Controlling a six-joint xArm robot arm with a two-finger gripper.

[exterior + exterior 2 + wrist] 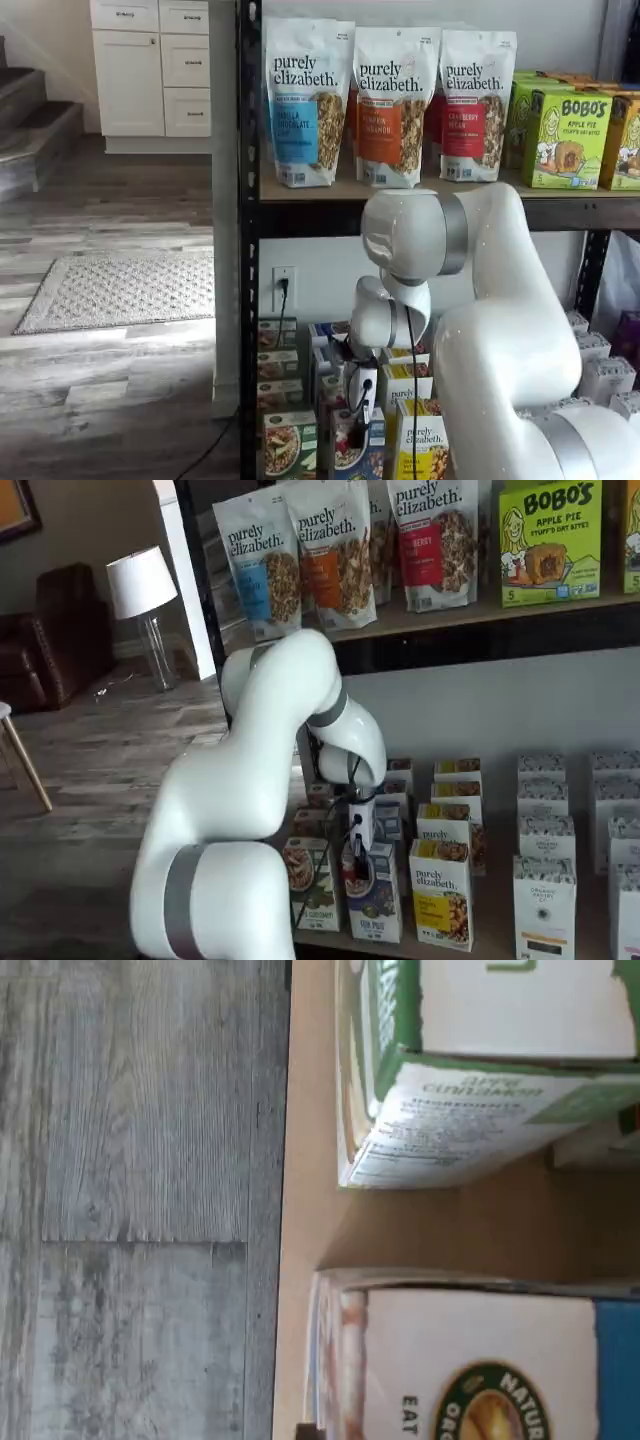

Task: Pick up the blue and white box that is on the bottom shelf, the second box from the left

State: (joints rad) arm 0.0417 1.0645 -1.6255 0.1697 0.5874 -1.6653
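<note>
The blue and white box (377, 898) stands in the front row of the bottom shelf (495, 942), between a green carton (311, 882) and a yellow carton (441, 892). It shows in both shelf views (349, 447). My gripper (354, 863) hangs just above its top at its left side, and also shows in a shelf view (357, 425). The fingers show no plain gap, so I cannot tell their state. In the wrist view the box's white and blue top (480, 1360) lies close below the camera, with the green carton (500, 1030) beside it on the tan board (450, 1225).
More rows of small cartons stand behind the front row, and white boxes (545, 900) stand to the right. Granola bags (388, 105) fill the upper board. A black rack post (248, 300) stands at the left. Grey wood floor (140, 1200) lies beyond the shelf edge.
</note>
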